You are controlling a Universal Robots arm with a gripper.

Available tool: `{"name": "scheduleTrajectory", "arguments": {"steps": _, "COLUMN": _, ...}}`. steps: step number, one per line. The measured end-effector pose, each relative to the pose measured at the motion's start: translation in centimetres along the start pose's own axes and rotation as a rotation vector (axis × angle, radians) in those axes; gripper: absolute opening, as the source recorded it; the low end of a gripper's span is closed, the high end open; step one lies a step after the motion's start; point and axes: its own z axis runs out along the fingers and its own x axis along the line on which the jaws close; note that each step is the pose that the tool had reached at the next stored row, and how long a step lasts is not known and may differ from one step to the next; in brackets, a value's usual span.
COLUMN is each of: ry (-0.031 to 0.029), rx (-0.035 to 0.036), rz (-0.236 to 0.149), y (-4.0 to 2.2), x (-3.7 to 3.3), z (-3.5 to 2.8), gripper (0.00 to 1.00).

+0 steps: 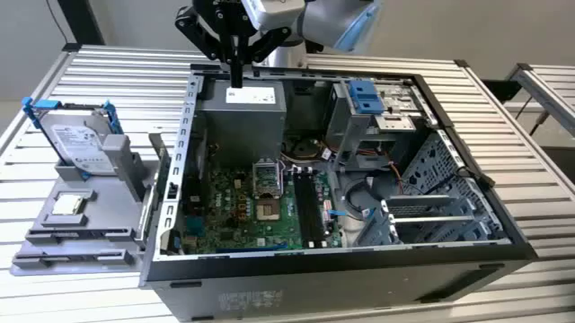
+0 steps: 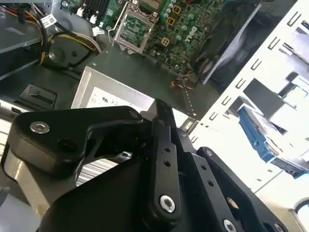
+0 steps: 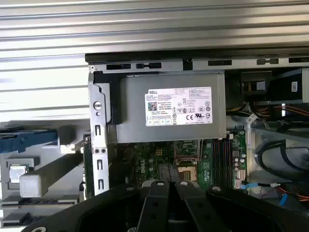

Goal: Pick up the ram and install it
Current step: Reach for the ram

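Gripper, jaws empty, above power supply in exterior view, its white label in first wrist view.

You've got the exterior view sitting high and back, looking down at a slant into the open computer case. It's wide enough to take in the tray on the exterior view's left and the slatted table all round.

Both wrist views ride just behind the gripper. The first wrist view looks down past its dark links, well above the power supply box. The second wrist view sits tighter on those links, tilted across the case.

All three share that power supply box and the green circuit board.
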Motion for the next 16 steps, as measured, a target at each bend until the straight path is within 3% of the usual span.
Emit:
{"name": "scheduleTrajectory", "arguments": {"steps": 13, "ry": 0.0, "rx": 0.0, "rz": 0.0, "y": 0.0, "x": 0.02, "z": 0.0, "gripper": 0.0}}
{"name": "scheduleTrajectory", "arguments": {"steps": 16, "ry": 0.0001, "rx": 0.0002, "rz": 0.0, "y": -0.03, "x": 0.36, "z": -0.02, "gripper": 0.0}}
